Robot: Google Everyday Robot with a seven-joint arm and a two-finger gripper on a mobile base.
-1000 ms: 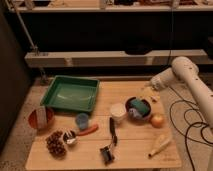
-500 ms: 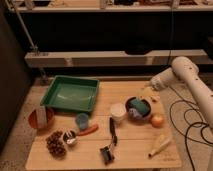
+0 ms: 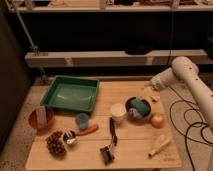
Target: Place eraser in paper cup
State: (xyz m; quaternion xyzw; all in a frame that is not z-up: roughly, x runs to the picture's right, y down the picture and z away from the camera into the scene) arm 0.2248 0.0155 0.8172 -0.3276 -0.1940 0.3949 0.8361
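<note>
**Across the table (image 3: 135, 159) from the jaws: eraser (image 3: 43, 116) upright in a bowl (image 3: 33, 121)**

Spread wide and empty, the gripper (image 3: 149, 93) hovers over one end of the table. The eraser is well apart from the jaws, at the opposite end, its long axis near vertical. The paper cup (image 3: 118, 111) stands between, nearer the jaws. A long crossing seems needed first.

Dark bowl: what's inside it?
A green sponge lies in the bowl with something bluish-grey beside it; they hide the bowl's bottom. The claw hovers over its far right rim.
</note>
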